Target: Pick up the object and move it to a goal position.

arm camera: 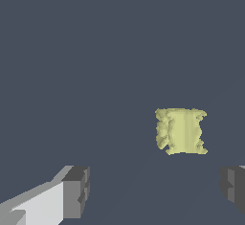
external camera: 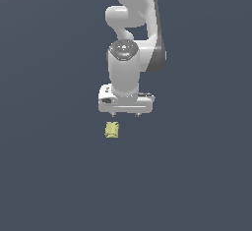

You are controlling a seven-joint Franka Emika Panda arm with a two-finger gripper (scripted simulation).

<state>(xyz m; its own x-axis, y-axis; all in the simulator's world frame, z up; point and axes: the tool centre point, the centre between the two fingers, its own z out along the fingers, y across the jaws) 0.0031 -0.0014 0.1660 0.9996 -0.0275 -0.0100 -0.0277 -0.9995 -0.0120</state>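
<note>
My gripper (external camera: 125, 114): I am holding my fingers (arm camera: 76, 191) spread wide, gripping nothing.
Object (external camera: 112, 129): it is lying on the dark floor, just below my gripper, toward the exterior view's left.

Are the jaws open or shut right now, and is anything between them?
Open. In the wrist view the gripper shows two dark fingertips set wide apart with nothing between them; the yellow-green object lies beyond them, ungrasped.

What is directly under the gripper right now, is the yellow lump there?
Not quite: the gripper hangs open over bare dark floor, and the yellow-green lump lies apart, off-centre. Nothing is covered.
</note>
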